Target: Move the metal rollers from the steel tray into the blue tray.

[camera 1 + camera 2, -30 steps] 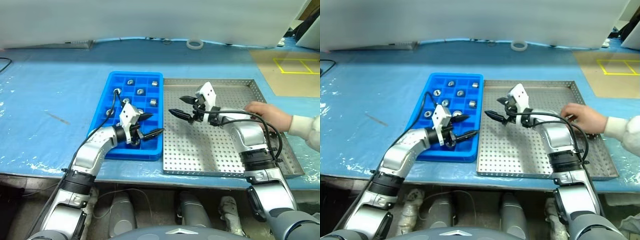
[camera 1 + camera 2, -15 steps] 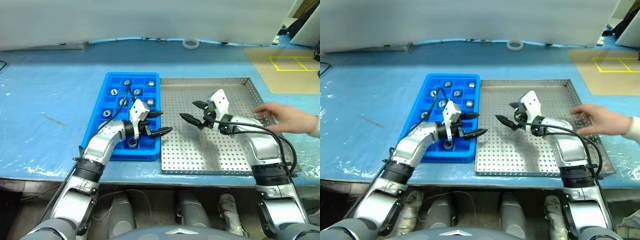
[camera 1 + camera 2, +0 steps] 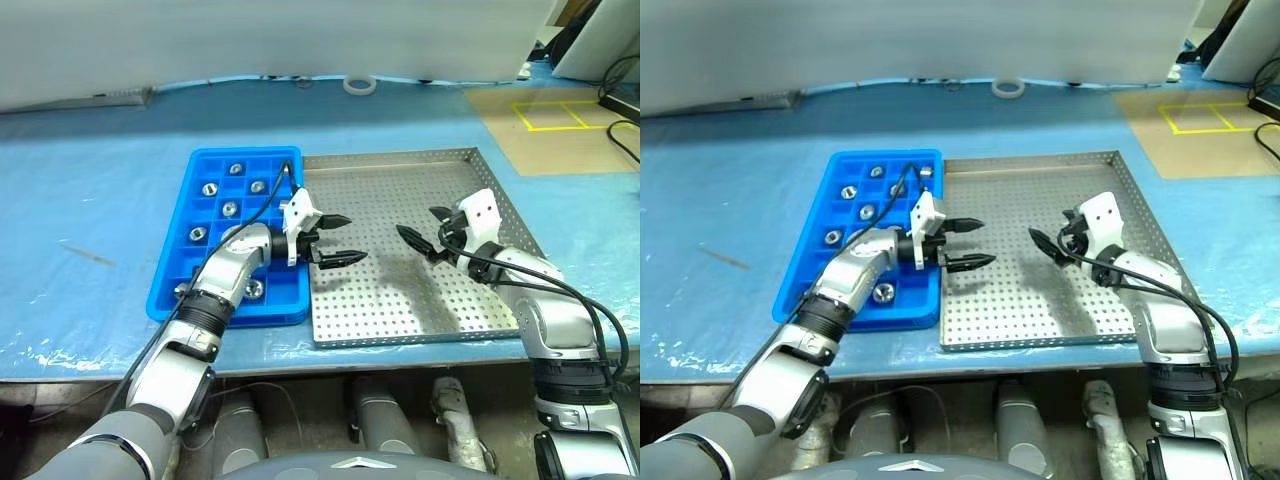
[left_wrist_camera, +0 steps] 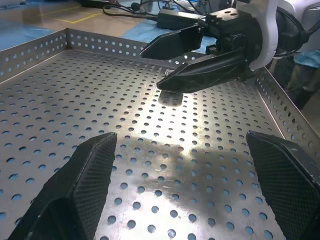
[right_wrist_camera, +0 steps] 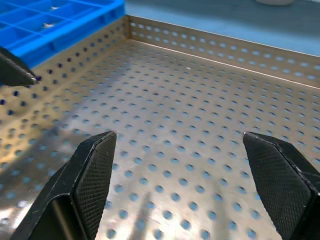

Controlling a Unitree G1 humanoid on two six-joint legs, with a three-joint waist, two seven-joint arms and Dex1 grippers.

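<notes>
Both arms reach forward with the forearms converging toward the centre, so that the two grippers face each other, well apart. The left arm bends at the elbow and its wrist turns inward; the left gripper (image 3: pixel 338 238) points level toward the robot's right, its two black fingers spread wide, one above the other as seen from the head, with nothing between them. The right arm extends from the lower right, elbow out; the right gripper (image 3: pixel 425 232) points toward the left and slightly downward, its fingers likewise parted and empty. In the left wrist view, the right gripper (image 4: pixel 172 65) appears opposite, tips toward the camera.
</notes>
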